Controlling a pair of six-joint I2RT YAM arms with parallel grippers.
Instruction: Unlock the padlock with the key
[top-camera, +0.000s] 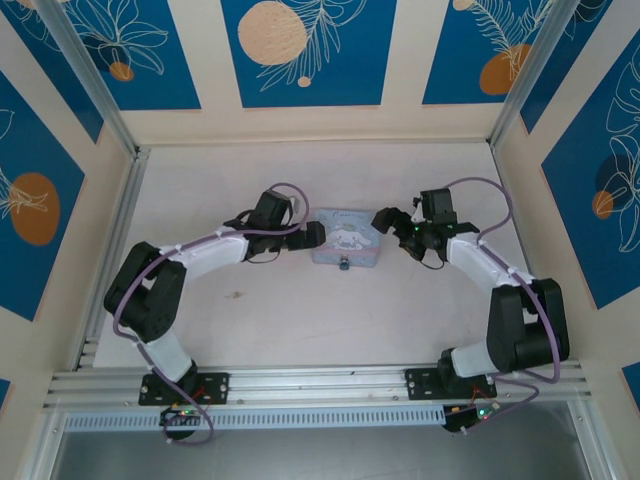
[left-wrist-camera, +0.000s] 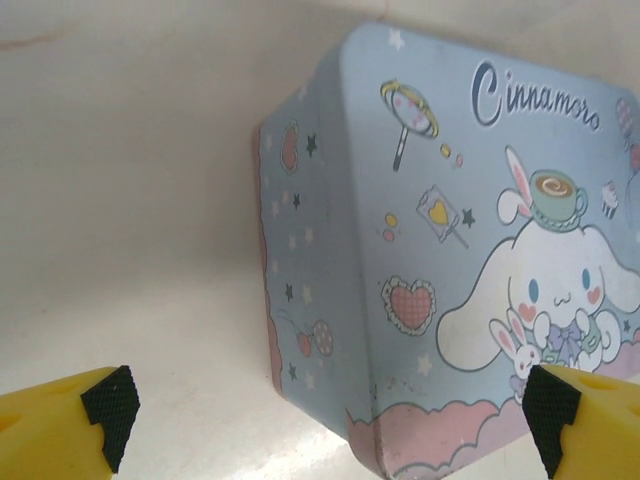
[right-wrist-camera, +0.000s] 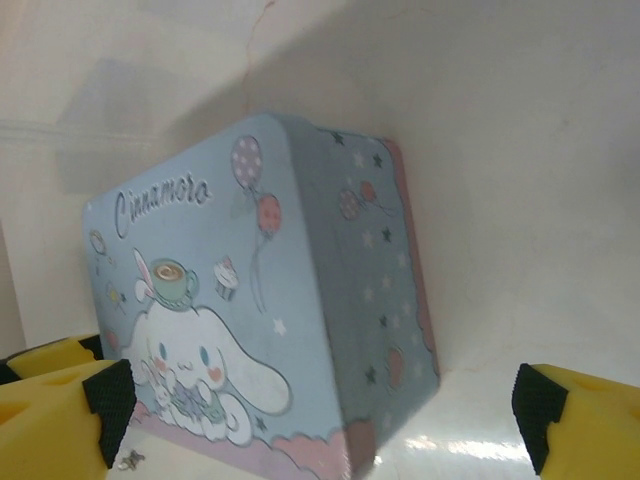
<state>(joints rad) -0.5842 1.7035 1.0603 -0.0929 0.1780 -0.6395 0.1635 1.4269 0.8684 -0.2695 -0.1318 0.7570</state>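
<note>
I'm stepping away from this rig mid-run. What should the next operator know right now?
Left gripper: open, holding nothing, at the left side of the tin box.
Right gripper: open, holding nothing, at the box's right side.
Padlock: at the middle of the box's near edge, too small to tell if its shackle is shut.
Key: I cannot pick it out with certainty.
Done: both arms brought up to the box; nothing grasped.
Left: find and pick up the key, steady the padlock, insert the key and turn it.
</note>
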